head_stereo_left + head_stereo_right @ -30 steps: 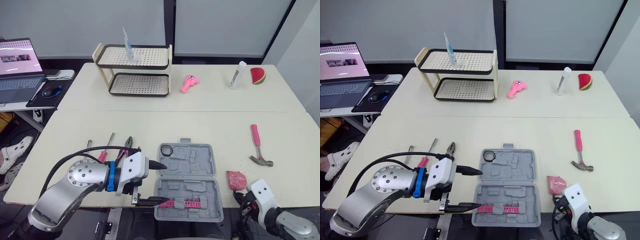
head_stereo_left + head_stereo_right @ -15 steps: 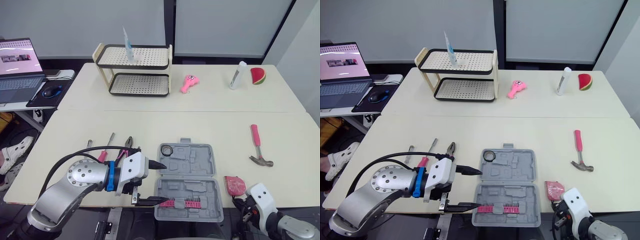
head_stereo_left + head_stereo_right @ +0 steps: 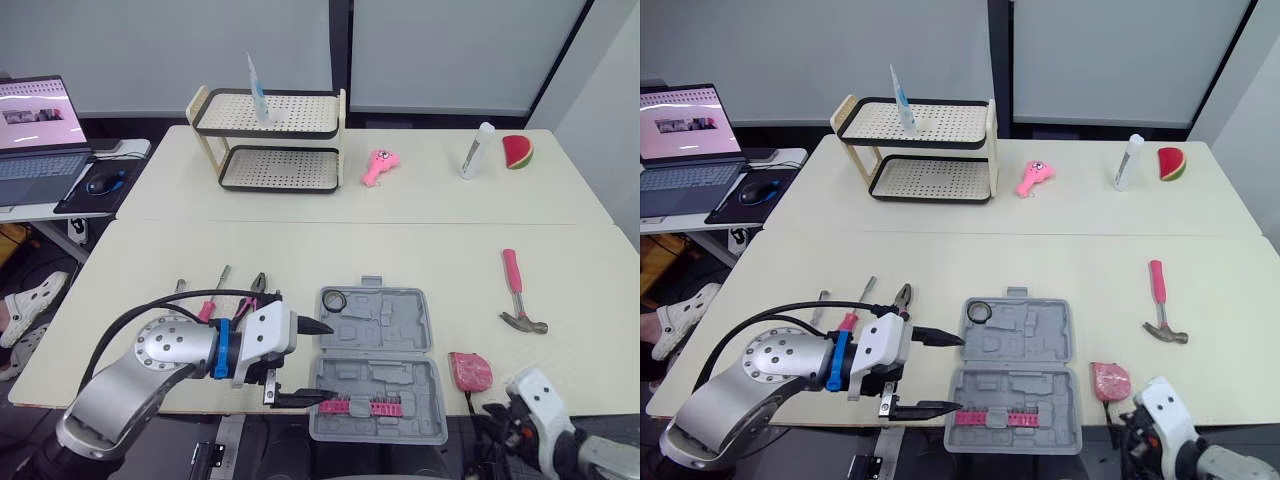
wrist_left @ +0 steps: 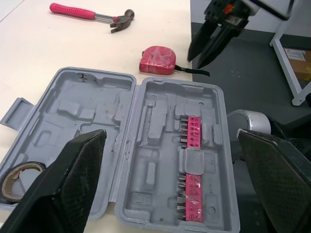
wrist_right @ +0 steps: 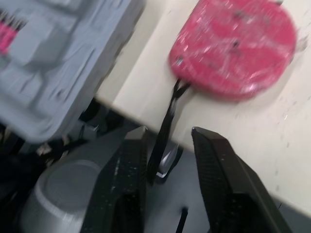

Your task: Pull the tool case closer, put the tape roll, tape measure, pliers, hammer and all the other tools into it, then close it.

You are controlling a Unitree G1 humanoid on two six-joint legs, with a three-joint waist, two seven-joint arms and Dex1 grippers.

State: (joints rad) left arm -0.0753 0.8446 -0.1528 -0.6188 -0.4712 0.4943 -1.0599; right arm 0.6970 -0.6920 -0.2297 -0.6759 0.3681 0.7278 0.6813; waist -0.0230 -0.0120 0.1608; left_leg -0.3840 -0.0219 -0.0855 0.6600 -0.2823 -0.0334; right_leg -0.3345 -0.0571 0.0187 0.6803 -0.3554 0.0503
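Grey moulded tool case, open

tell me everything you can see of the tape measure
The tape measure is a rounded pink-red casing, plastic-looking, lying flat on the table by its front edge, right of the open tool case and apart from it. A thin black strap hangs from it over the edge, between the right gripper's open fingers.

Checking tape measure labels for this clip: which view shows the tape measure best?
Left wrist view: the whole tape measure, with its strap, lies beside the open tool case. The right wrist view cuts off its top; the eye views show it whole but far off.
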